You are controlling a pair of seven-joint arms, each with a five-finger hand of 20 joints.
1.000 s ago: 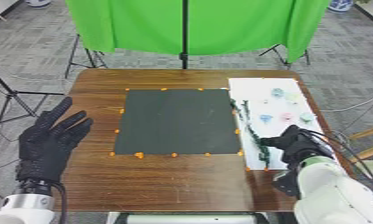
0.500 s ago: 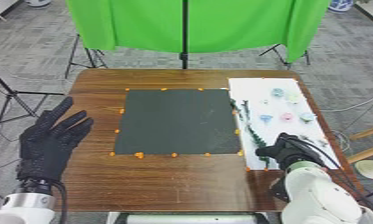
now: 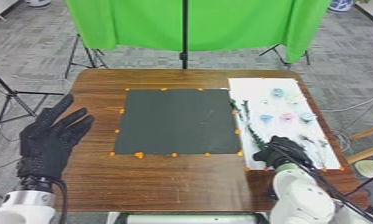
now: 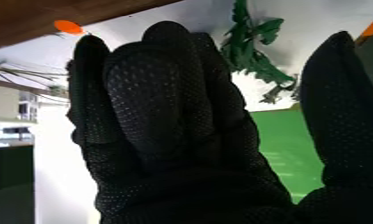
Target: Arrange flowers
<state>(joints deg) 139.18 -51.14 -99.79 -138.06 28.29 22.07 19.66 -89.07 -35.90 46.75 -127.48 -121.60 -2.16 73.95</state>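
So, right hand (image 3: 282, 150) is over the near end of the white sheet (image 3: 253, 90), on the robot's R side of the table (image 3: 165, 185). It's mostly closed, w/ fingers curled & thumb well apart from them; nothing held in it that I can see. In the right wrist view a leafy green stem (image 4: 253, 55) shows btwn thumb & fingers but farther off; can't tell if the hand touches any of it. Head view: dark green stems (image 3: 247, 120) lie lengthwise along the sheet's L edge, nearest part close to the right hand. Small flowers are spread on the rest of it: a blue flower (image 3: 277, 93) toward the far end, another blue one, a pink flower (image 3: 286, 117) & a pale blue flower (image 3: 307, 118) roughly in a row abt midway. Left hand (image 3: 51, 137) is at the table's L side, fingers spread & loosely straight, nothing in it. Btwn the hands, a dark square mat (image 3: 178, 120) lies flat w/ orange bits (image 3: 140, 155) round its edges. Green cloth (image 3: 138, 30) hangs behind the table, w/ a black pole (image 3: 184, 55) in front
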